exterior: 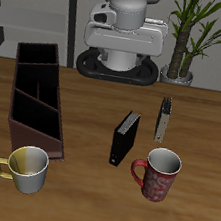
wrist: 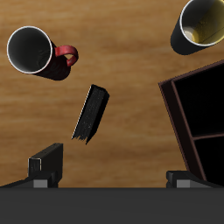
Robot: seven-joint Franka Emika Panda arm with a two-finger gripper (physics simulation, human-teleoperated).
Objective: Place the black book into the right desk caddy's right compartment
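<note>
One black book (exterior: 124,140) upright between right desk caddy (exterior: 38,99) and red mug (exterior: 156,173), end effector (wrist: 112,171) fingers apart, above.

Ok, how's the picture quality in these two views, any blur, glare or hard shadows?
Exterior view: low-resolution and soft, even light, no glare; the black book casts only a faint shadow. Wrist view: sharper, the right desk caddy interior is pure black, hiding detail.

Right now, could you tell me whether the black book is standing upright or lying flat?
Upright: the black book stands on its bottom edge on the table, outside the right desk caddy.
</note>
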